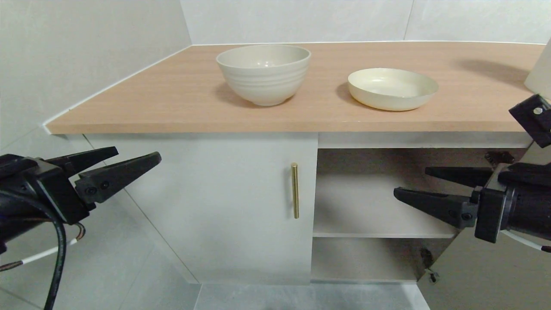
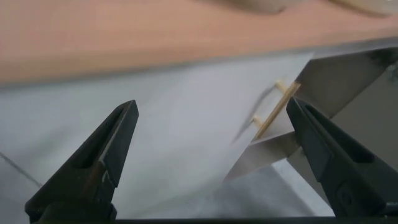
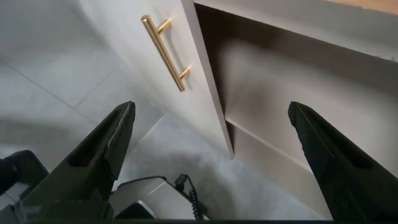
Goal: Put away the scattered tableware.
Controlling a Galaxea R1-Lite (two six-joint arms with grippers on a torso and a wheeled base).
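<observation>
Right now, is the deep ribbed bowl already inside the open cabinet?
No, the ribbed bowl stands on the wooden countertop, beside the shallow dish.

Bright, soft, even light from above. The bowl [image 1: 263, 73] and the plate [image 1: 392, 88] cast faint shadows leftward on the bench [image 1: 172, 99]; small highlights sit inside the bowl. The interior of the open cupboard [image 1: 366, 193] is dimmer.

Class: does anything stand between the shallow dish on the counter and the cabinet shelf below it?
Nothing visible does: that side's door stands open. The dish need only pass round the counter edge to the shelf.
</observation>
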